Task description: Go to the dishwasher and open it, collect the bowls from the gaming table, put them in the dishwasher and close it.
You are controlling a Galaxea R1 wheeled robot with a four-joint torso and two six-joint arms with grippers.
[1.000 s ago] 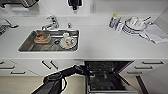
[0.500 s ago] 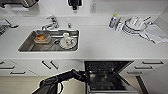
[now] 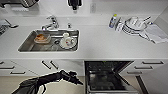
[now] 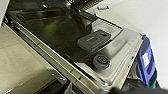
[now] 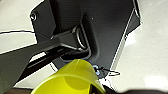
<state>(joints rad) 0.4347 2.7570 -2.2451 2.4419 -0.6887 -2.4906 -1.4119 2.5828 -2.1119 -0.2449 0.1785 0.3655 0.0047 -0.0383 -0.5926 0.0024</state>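
Note:
The dishwasher (image 3: 107,75) stands open under the white counter, its dark inside and wire rack showing. My left gripper (image 3: 76,79) reaches in from the lower left and hangs just left of the opening, above the floor. In the left wrist view the lowered door's steel inner face (image 4: 62,32) lies close by, with its grey detergent compartment (image 4: 93,40). A yellow-green bowl (image 5: 70,80) hangs tight against the right wrist camera, above the pale floor, carried by my right arm.
The steel sink (image 3: 27,46) holds a white plate with a cup (image 3: 68,41) and a dish of orange food (image 3: 41,38). A bottle (image 3: 113,21), stacked dishes (image 3: 135,25) and a cloth (image 3: 156,33) sit at the counter's right. White drawers (image 3: 150,65) flank the dishwasher.
My left gripper has crept slightly left and lower, farther from the dishwasher opening. The counter and sink have not shifted.

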